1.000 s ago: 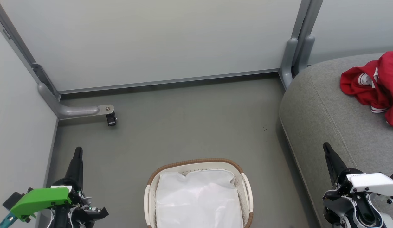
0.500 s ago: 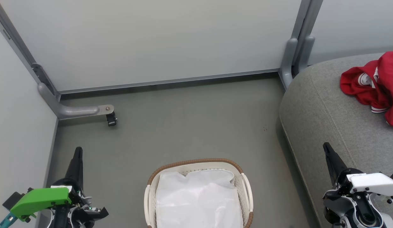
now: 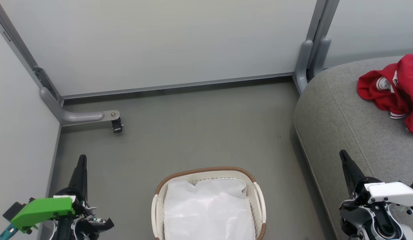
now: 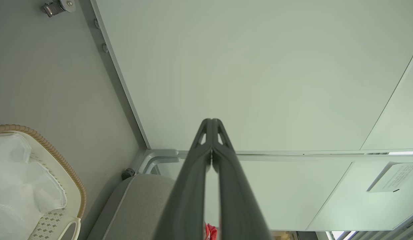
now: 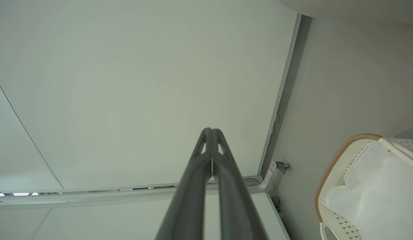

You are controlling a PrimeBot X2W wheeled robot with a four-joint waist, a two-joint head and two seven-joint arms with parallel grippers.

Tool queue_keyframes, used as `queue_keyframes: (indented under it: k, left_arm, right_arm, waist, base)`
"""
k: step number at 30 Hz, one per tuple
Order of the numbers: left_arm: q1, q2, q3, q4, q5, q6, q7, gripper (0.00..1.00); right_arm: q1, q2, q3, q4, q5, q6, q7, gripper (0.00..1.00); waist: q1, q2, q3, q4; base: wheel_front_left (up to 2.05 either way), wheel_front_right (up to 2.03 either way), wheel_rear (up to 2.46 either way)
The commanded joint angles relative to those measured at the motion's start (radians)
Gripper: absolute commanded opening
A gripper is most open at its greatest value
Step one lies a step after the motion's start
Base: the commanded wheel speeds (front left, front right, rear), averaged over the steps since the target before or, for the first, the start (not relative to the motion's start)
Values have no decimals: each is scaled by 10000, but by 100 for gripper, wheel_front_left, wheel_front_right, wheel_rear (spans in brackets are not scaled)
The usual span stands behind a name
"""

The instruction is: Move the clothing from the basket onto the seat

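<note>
The clothing (image 3: pixel 393 88) is seen in red, with white panels and red-and-white striped trim. The seat (image 3: pixel 339 126) is covered in plain grey. The basket (image 3: pixel 206 169) is coloured white, patterned with perforations and edged by a brown woven rim; its liner (image 3: pixel 208 210) is white. The floor (image 3: pixel 200 126) is dull grey-green.

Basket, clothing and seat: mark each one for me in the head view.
basket (image 3: pixel 206 169), head view, brown woven rim at the far edge.
clothing (image 3: pixel 371 91), head view, red fabric near the pile's left side.
seat (image 3: pixel 339 126), head view, bare grey cushion.
</note>
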Motion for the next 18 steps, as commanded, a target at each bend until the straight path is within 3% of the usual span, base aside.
queue_keyframes:
  k: [1, 18]
  left_arm:
    - [-104, 3, 16, -24, -29, -65, 44, 0]
    - [-103, 3, 17, -23, -30, -65, 43, 0]
  right_arm:
    - [-82, -31, -23, -22, -25, 0, 42, 0]
    - [-85, -17, -41, -21, -40, 0, 56, 0]
  waist:
    - [0, 0, 0, 0]
    - [0, 0, 0, 0]
  base:
    - [0, 0, 0]
    - [0, 0, 0]
